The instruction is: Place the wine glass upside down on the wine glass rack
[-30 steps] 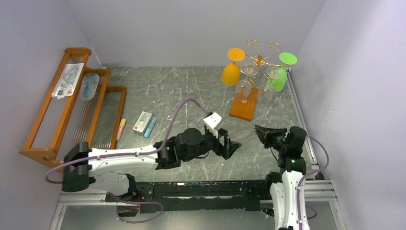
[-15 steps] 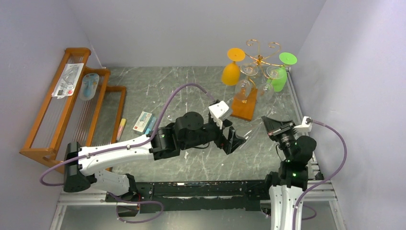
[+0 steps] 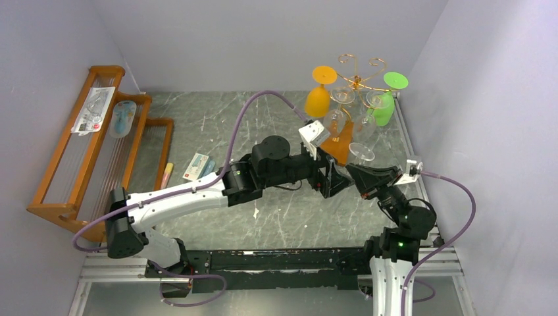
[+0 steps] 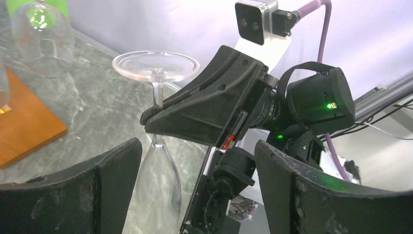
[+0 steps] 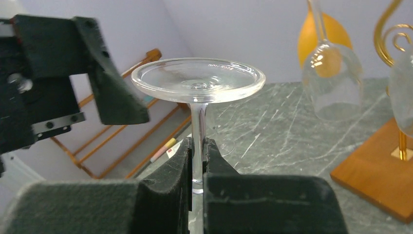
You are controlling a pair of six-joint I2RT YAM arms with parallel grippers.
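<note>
Now my right gripper [image 5: 197, 158] is pressed tight on the stem of the wine glass [image 5: 198, 80], its long axis upright, foot on top and bowl hanging below. The glass sits just in front of the wine glass rack [image 3: 357, 79], whose scroll arms lie beyond and higher. My left gripper [image 4: 197, 190] stands spread beside the glass, holding nothing.

From the right wrist, the wine glass [image 5: 197, 82] bowl sits hidden behind the right gripper [image 5: 197, 152]. The wine glass rack [image 5: 372, 178] is cropped.
</note>
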